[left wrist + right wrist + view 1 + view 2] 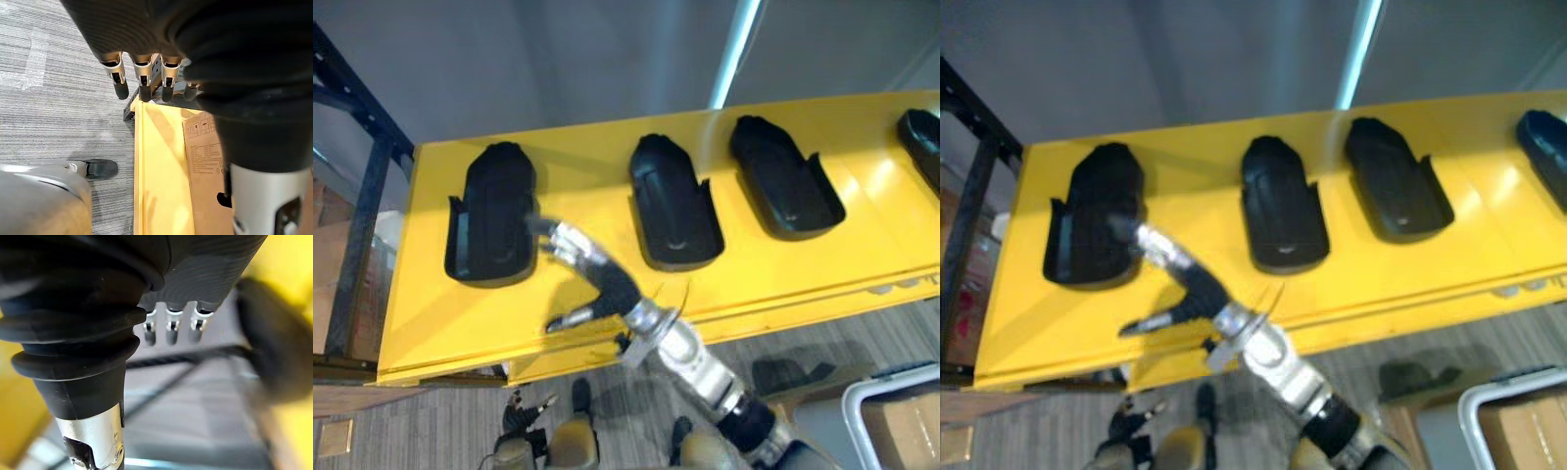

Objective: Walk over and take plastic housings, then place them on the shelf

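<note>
Several black plastic housings lie on a yellow table top (587, 323): one at the left (489, 225), one in the middle (674, 201), a third (783, 176) to its right, and one cut off at the right edge (922, 142). My right hand (607, 284) reaches across the table's front, open. Its straight fingers (558, 240) point at the right edge of the left housing, and its thumb (570, 318) is spread low. That housing shows as a dark blur (269, 342) past the fingers in the right wrist view. My left hand (142, 73) hangs low over the floor, fingers relaxed and empty.
A black metal rack frame (362, 196) stands left of the table. A white bin holding a cardboard box (896, 416) sits on the grey carpet at lower right. Below my left hand lie a cardboard box (205, 161) and a yellow panel (156, 171).
</note>
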`<state>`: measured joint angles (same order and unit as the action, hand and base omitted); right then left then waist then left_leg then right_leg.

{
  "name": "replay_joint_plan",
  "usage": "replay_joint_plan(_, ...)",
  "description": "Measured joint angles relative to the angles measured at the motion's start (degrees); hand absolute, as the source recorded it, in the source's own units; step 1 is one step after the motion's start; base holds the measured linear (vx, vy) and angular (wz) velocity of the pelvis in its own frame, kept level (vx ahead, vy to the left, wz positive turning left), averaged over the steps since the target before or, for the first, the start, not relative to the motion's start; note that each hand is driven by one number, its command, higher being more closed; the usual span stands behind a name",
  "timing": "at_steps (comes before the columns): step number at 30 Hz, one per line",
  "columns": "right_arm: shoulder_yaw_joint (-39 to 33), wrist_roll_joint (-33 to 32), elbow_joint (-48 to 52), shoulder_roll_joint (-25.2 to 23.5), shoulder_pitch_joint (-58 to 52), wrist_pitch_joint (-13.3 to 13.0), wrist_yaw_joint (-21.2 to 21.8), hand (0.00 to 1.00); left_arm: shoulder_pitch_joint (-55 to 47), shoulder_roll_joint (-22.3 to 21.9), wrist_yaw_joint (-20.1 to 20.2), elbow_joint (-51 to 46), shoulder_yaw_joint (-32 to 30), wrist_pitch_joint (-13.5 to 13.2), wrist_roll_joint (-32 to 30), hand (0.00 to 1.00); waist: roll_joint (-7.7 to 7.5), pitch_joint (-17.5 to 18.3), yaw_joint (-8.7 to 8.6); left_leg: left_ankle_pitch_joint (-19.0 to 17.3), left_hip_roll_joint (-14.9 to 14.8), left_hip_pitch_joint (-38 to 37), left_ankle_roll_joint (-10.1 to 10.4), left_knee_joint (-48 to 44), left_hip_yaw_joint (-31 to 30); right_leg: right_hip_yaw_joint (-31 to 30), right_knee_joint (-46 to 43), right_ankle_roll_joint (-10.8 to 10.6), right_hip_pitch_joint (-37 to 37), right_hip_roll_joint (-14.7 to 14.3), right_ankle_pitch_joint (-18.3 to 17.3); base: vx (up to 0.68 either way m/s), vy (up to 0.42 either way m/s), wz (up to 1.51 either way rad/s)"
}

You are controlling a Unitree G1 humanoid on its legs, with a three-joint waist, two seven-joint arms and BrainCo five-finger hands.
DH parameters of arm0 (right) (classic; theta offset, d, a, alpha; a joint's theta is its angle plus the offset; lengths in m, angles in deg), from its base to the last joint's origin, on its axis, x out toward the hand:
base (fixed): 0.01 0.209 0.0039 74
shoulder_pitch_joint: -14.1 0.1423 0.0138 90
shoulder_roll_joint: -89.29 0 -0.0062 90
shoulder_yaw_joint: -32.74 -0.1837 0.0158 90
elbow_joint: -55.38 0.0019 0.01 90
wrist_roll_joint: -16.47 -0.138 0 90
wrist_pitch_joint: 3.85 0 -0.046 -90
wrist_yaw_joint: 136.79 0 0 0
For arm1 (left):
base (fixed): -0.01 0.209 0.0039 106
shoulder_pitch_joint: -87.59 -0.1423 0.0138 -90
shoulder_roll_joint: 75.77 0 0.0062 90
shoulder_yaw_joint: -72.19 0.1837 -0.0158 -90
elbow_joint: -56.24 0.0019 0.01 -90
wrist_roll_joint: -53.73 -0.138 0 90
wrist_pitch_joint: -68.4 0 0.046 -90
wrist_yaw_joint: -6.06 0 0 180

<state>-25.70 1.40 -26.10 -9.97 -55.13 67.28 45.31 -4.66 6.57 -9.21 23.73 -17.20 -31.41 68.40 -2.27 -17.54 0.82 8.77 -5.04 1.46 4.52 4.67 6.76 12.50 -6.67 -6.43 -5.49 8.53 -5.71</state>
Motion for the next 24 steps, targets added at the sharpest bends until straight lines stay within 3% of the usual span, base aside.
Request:
replay_joint_plan(6, -29.99, -1.3, 7.95, 5.63, 0.16, -0.07, -8.31, 0.0, -2.51, 0.01, -0.08, -0.01, -4.36, -0.07, -2.17, 0.0, -1.88, 3.39, -0.67, 0.07, -0.51, -0.52, 0.14, 0.42, 0.72, -0.73, 1.6, 0.57, -0.59, -0.65, 0.7, 0.0, -0.008, -0.06)
replay_joint_plan(10, -44.05, -0.86, 9.8, 8.48, -5.5, -0.77, -12.85, 0.0, -4.98, -0.11, -0.5, 0.02, -5.71, -0.1, -2.24, 0.0, -2.02, 5.69, -2.11, -0.11, -0.85, -0.76, 0.39, 0.46, 1.96, -1.84, 2.49, 0.62, -0.45, -0.94, 1.22, 0.01, -0.009, -0.17)
replay_joint_plan(13, -51.95, -0.84, 7.11, 8.5, -17.1, -0.69, -16.74, 0.0, -6.75, -0.52, -1.72, 0.09, -7.32, -0.16, -2.26, 0.0, -1.95, 7.15, -3.24, -0.48, -1.44, -1.36, 0.84, 0.47, 2.98, -2.71, 2.56, 0.74, -0.48, -1.43, 1.14, 0.01, -0.022, -0.17)
replay_joint_plan(16, -53.9, -1.12, -4.14, 7.01, -26.62, 0.67, -20.15, 0.0, -8.08, -1.69, -2.19, 0.55, -9.06, -0.08, -2.31, 0.0, -1.23, 8.6, -5.13, -0.71, -1.86, -1.46, 1.08, 0.47, 4.08, -3.99, 2.38, 1.3, 0.47, -1.68, 0.46, -0.02, -0.015, -0.21)
replay_joint_plan(20, -53.52, -3.3, -26.13, 1.02, -36.28, 3.29, -21.97, 0.0, -8.02, -2.39, -2.19, 0.46, -8.91, 0.47, -1.95, 0.0, -0.12, 9.07, -5.78, -0.96, -2.3, -1.82, 1.27, 0.47, 6.07, -5.5, 1.88, 1.28, 1.45, -1.89, 0.43, 0.0, -0.005, -0.23)
replay_joint_plan(22, -53.66, -5.15, -38.83, -0.85, -37.5, 4.74, -20.54, 0.0, -8.07, -2.4, -2.07, 0.47, -8.92, 1.69, -1.4, 0.0, -0.02, 9.13, -5.94, -1.33, -2.28, -2.66, 1.36, 0.47, 6.53, -6.22, 1.7, 1.22, 1.19, -1.82, 0.32, 0.02, 0.008, -0.15)
replay_joint_plan(24, -55.78, -8.94, -53.03, -3.04, -37.52, 6.35, -15.82, 0.0, -7.81, -2.47, -1.56, 0.51, -9.12, 2.71, 0.29, 0.0, -0.01, 9.02, -6.23, -1.58, -2.12, -3.55, 1.33, 0.48, 6.49, -6.17, 1.78, 1.08, 0.18, -1.64, 0.15, 0.01, 0.003, -0.02)
